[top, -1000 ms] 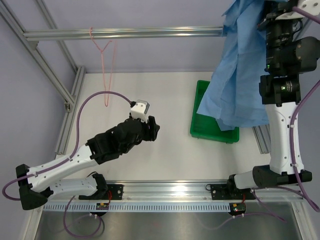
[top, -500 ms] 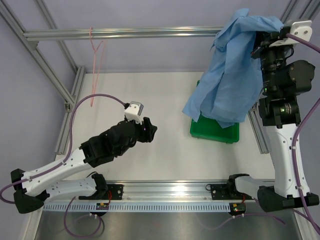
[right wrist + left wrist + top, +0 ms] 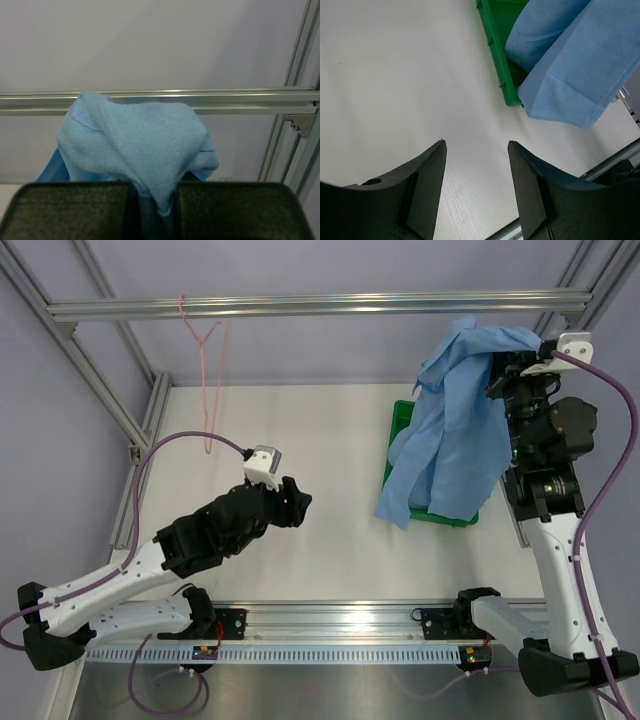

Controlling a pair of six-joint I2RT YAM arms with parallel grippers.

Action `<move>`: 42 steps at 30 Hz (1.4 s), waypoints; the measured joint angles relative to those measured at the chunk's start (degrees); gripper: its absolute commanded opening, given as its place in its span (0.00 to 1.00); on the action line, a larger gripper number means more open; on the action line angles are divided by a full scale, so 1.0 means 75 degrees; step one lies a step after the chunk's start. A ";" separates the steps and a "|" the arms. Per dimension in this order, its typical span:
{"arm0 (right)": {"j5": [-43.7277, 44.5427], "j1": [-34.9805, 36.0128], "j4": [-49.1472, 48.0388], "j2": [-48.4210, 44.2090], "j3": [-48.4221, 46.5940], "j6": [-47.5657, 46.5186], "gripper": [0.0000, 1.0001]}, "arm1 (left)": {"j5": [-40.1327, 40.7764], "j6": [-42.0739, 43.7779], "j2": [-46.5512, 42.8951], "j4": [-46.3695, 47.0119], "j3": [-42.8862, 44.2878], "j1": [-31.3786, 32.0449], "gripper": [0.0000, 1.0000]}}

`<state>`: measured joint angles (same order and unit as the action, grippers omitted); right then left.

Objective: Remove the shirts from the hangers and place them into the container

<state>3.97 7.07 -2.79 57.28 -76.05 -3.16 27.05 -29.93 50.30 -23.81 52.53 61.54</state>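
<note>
- shirt (image 3: 450, 430) is up in the air, a light blue bundle bunched at the top and hanging down in long folds on the right side of the table (image 3: 300, 440).
- its lower folds drop over the green tray (image 3: 396, 445). in the left wrist view the shirt (image 3: 565, 65) dips in front of the tray's rim (image 3: 500, 55), and one hemmed fold hangs out past the near corner. whether the cloth touches the tray floor, can't tell.
- right gripper (image 3: 497, 375) has it: in the right wrist view the jaws are pressed together at the right gripper (image 3: 155, 200), a wad of shirt (image 3: 140, 140) is pinched between them, and cloth bulges up above the fingers (image 3: 75, 210).
- the right arm stands tall beside the tray, its wrist raised near the top rail (image 3: 300, 306).
- pink hanger (image 3: 205, 370) is bare, hooked on that rail at the far left, well apart from the shirt.
- left gripper (image 3: 297, 502) hovers well above the middle of the table, pointed toward the tray.
- in its own wrist view, the left gripper (image 3: 476, 150) has its jaws spread, with nothing between the fingers (image 3: 427, 185) but white table.
- small tags (image 3: 205, 650) on the front rail, their writing too small to read.
</note>
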 measured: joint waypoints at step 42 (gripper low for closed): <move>0.1580 0.0000 0.4482 0.5013 -0.1250 0.1801 0.00 | -0.0041 -0.0017 -0.0323 -0.0006 -0.0082 0.0000 0.59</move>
<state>15.81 7.07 30.83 94.87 -85.43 10.35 26.74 -30.06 47.88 -23.86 51.92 61.54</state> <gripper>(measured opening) 0.035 0.585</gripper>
